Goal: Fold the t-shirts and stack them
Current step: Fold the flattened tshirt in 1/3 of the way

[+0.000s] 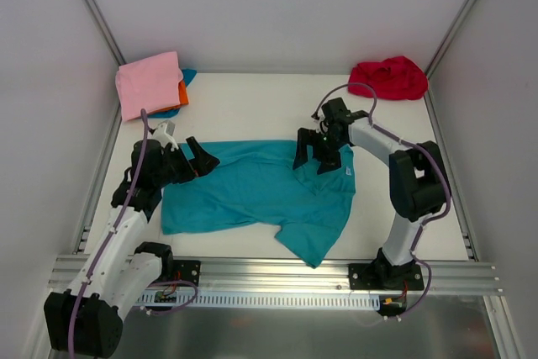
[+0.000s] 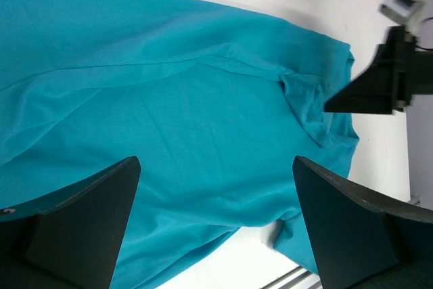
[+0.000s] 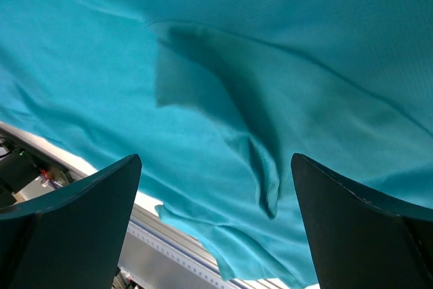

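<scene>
Teal t-shirt (image 1: 252,191) under both parted jaws, ungripped.

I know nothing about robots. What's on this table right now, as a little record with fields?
Centre: teal cloth t-shirt, spread out, rumpled
Far left corner: pink cloth shirt atop orange cloth shirt and blue cloth shirt
Far right corner: crumpled red cloth shirt
Left gripper: open, above teal shirt's left end
Right gripper: open, above its right end
</scene>
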